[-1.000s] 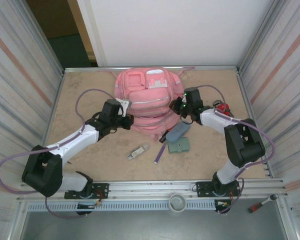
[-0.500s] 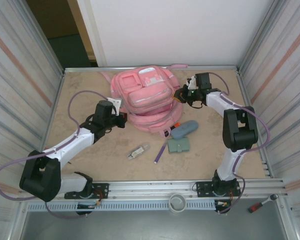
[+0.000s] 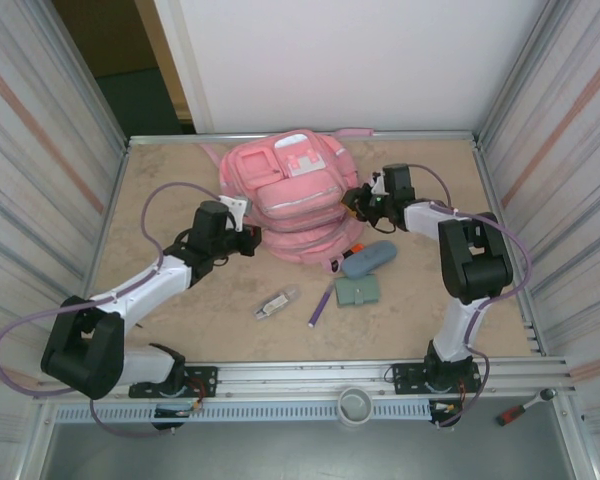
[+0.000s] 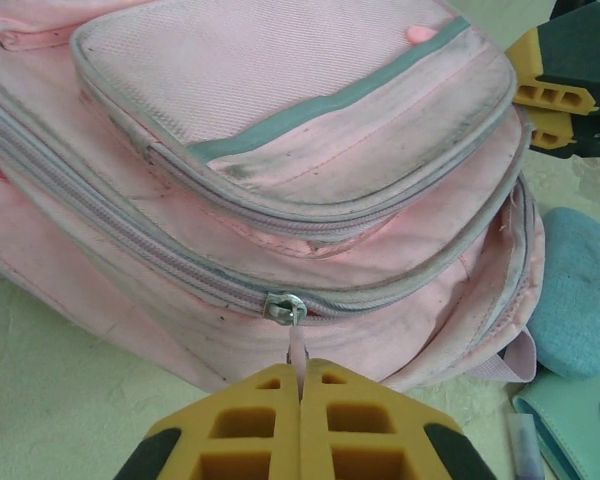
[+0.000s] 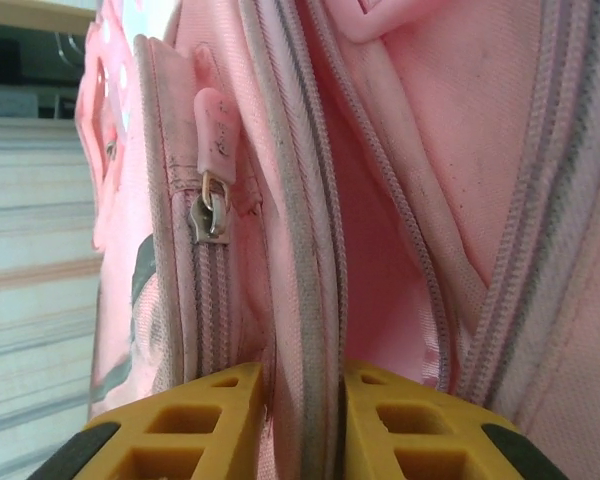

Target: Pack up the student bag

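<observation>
The student bag [image 3: 290,195], a big pink backpack, lies at the back middle of the table. My left gripper [image 3: 252,237] is at its near left side, shut on the thin pink pull tab [image 4: 299,343] of a zip slider [image 4: 283,308]; the fingertips [image 4: 301,365] meet on the tab. My right gripper [image 3: 352,200] is pressed against the bag's right side. Its jaws [image 5: 305,378] stand a little apart, one on each side of a zip-edged fold of pink fabric [image 5: 305,300] that fills the gap. Another pink zip pull [image 5: 217,125] hangs just left of that fold.
A grey-blue pencil pouch [image 3: 368,258], a teal wallet [image 3: 358,290], a purple pen [image 3: 320,303] and a small silver item [image 3: 276,302] lie on the table in front of the bag. Something orange [image 3: 352,248] sits by the pouch. Striped walls close in both sides.
The bag has turned and slid toward the back left. My right gripper swung to the bag's far right side, then came slightly nearer, with its jaws now a little wider. The left grip stays.
</observation>
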